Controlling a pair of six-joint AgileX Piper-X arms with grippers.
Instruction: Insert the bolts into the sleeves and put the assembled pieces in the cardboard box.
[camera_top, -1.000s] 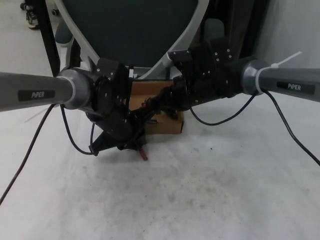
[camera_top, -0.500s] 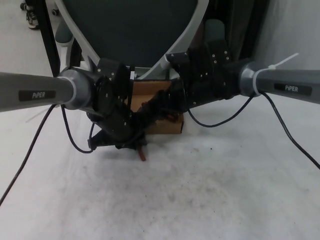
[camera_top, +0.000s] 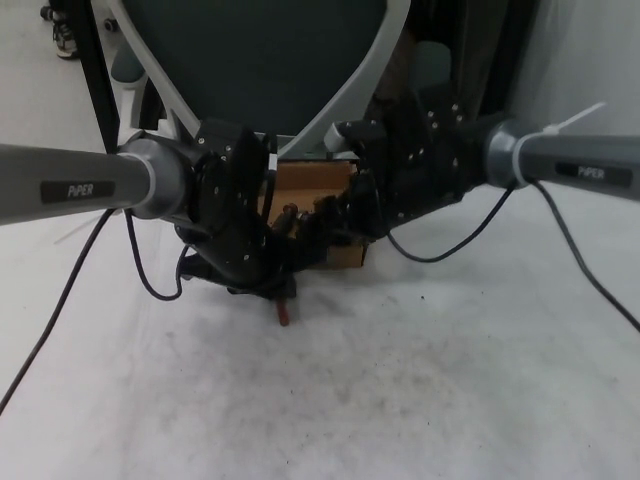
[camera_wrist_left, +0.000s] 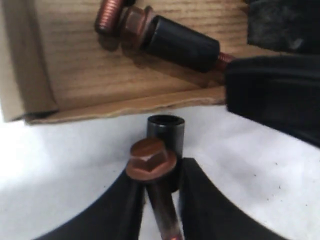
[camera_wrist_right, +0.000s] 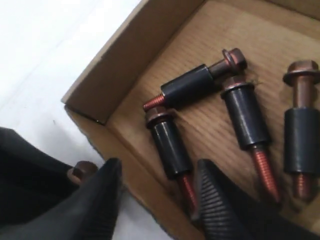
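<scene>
As your left claw (camera_wrist_left: 160, 175) clamps a copper hex-headed bolt (camera_wrist_left: 150, 156) by the brown cardboard box (camera_wrist_left: 100, 107), right claw (camera_wrist_right: 159, 170) agape over its wall, bolt tip cropped.

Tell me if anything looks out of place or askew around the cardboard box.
Nothing looks damaged or spilled. Four assembled pieces lie loose in the cardboard box, one slanted across the others. Outside it, the left claw grips a bolt whose head sits beside an empty sleeve, not inside.
</scene>
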